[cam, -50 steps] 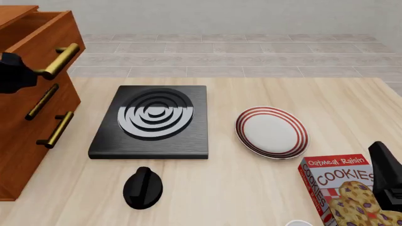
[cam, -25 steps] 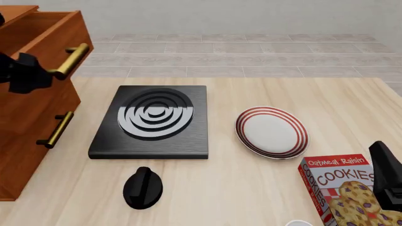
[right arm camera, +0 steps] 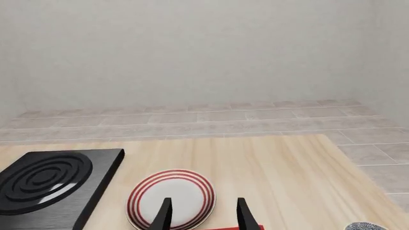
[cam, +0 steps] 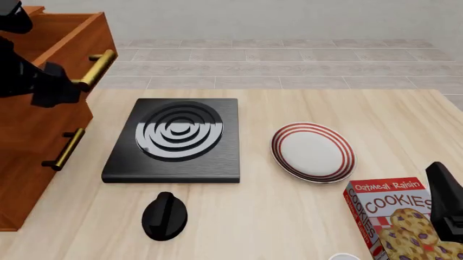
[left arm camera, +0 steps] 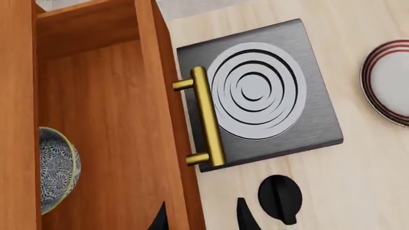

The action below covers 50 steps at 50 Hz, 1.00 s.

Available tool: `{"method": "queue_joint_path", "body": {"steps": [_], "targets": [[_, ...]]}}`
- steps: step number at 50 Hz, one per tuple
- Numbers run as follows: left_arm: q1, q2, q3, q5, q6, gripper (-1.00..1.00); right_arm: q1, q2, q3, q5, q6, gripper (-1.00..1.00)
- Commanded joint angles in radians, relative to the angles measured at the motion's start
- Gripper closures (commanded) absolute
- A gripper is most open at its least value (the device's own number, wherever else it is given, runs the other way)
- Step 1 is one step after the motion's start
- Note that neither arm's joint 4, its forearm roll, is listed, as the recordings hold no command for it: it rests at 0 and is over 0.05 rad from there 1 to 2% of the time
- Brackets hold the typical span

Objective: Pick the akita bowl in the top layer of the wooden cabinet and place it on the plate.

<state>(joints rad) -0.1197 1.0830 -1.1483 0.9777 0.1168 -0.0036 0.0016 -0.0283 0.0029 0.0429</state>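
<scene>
The top layer [cam: 69, 40] of the wooden cabinet [cam: 32, 141] is being drawn out so the akita bowl [left arm camera: 56, 175], lying inside it, can be reached. The left gripper [left arm camera: 201, 215] is held with fingers apart astride the drawer front. The right gripper [right arm camera: 201, 213] is parked open near the empty plate [cam: 313, 151].

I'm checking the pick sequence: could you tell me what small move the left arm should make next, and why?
Probably keep pulling the drawer front outward with the left gripper to open the top layer further. The top layer stands only partly pulled out, the bowl lies partly exposed inside it, and the open fingers straddle the drawer's front wall.
</scene>
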Motion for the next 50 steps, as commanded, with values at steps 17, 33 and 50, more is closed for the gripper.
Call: {"method": "queue_joint_path", "body": {"steps": [17, 33, 50], "targets": [[-0.126, 0.058, -0.039, -0.001, -0.038, -1.00, 0.002, 0.000, -0.001, -0.002, -0.005, -1.00], [-0.181, 0.072, -0.076, 0.003, -0.093, -1.00, 0.001, 0.000, 0.000, -0.002, -0.004, -1.00], [-0.209, 0.076, -0.109, 0.006, -0.137, -1.00, 0.001, -0.001, 0.001, -0.005, -0.006, -1.00]]}}
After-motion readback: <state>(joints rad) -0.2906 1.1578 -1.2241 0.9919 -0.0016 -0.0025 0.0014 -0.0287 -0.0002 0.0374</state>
